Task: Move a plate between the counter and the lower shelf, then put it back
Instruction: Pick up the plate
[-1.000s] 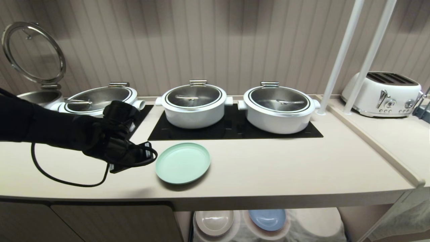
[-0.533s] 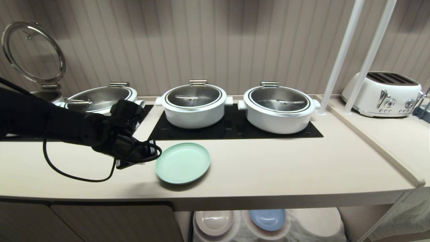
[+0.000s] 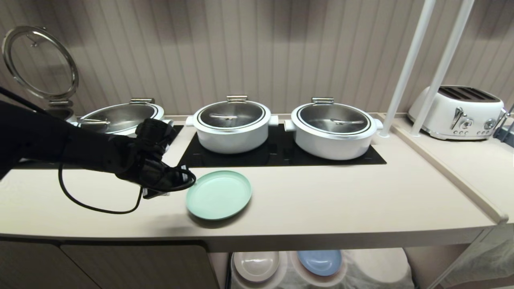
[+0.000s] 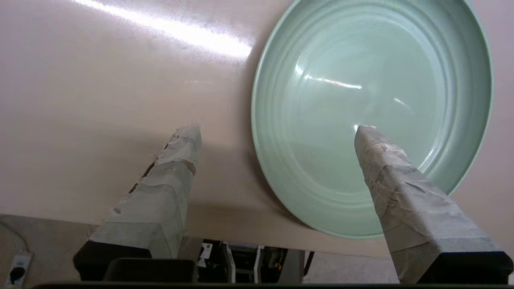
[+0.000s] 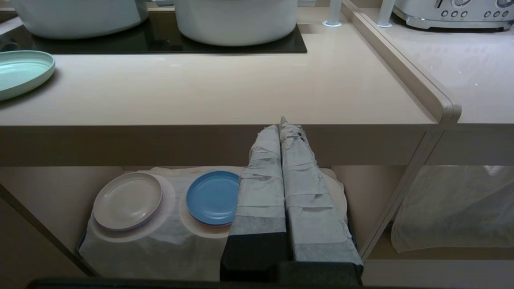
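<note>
The mint-green plate (image 3: 219, 194) lies flat on the pale counter (image 3: 341, 200), near its front edge. My left gripper (image 3: 178, 182) is at the plate's left rim and is open. In the left wrist view the left gripper (image 4: 278, 128) straddles that rim: one taped fingertip (image 4: 188, 134) is over bare counter, the other over the plate (image 4: 369, 80). Nothing is held. My right gripper (image 5: 283, 122) is shut and empty, parked low in front of the counter's edge, by the cloth-draped lower shelf (image 5: 160, 245). The plate (image 5: 20, 72) shows far off to one side there.
Three lidded white pots (image 3: 231, 124) stand on black cooktop panels behind the plate, and an open lid (image 3: 40, 60) stands far left. A white toaster (image 3: 457, 112) and two white poles (image 3: 405, 68) stand at the right. A blue plate (image 5: 213, 196) and a beige plate (image 5: 128, 200) lie on the shelf.
My left arm has moved right along the counter until the gripper reached the plate's left rim, and its jaws have spread apart. The plate has not moved.
</note>
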### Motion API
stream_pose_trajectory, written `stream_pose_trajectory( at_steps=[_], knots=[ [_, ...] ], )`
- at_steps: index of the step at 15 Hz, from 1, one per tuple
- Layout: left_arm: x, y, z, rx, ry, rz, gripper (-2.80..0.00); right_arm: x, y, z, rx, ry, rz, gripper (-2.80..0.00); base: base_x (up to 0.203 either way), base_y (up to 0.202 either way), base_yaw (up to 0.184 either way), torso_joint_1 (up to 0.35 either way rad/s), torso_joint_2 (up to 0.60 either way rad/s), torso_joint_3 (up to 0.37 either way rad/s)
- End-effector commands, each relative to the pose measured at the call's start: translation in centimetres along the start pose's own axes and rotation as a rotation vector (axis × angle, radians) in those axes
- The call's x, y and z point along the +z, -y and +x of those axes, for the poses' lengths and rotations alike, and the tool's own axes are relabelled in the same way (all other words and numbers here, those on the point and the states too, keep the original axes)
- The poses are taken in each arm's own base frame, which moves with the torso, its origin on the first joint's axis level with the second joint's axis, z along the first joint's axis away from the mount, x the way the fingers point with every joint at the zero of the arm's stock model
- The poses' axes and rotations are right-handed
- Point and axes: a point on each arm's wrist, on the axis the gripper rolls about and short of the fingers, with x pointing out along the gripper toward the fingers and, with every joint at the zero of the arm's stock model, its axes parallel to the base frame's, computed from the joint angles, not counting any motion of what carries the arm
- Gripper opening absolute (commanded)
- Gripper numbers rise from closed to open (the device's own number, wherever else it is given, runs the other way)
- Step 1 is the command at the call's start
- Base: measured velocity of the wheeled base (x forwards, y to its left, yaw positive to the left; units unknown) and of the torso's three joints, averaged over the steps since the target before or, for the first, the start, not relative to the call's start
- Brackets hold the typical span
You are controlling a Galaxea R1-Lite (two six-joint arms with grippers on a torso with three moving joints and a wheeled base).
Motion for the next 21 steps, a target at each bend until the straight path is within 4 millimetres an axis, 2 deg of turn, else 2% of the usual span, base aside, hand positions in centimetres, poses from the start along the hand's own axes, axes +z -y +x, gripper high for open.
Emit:
stream_pose_trajectory(
  at_steps=[1,4,11,21],
  knots=[
    [0.3,0.0,1.4,0.018,-0.008,0.011,0.0,0.0,0.0,0.0,0.0,0.0,0.0,-2.8,0.0,0.0,0.0,0.0,0.0,0.0],
    [0.9,-0.2,3.0,0.05,-0.001,0.059,0.0,0.0,0.0,0.0,0.0,0.0,0.0,-2.8,0.0,0.0,0.0,0.0,0.0,0.0],
    [2.4,0.6,6.4,0.044,0.019,0.063,0.0,0.0,0.0,0.0,0.0,0.0,0.0,-2.8,0.0,0.0,0.0,0.0,0.0,0.0],
    [1.9,-0.1,8.6,0.071,-0.022,0.101,0.0,0.0,0.0,0.0,0.0,0.0,0.0,-2.8,0.0,0.0,0.0,0.0,0.0,0.0]
  ],
)
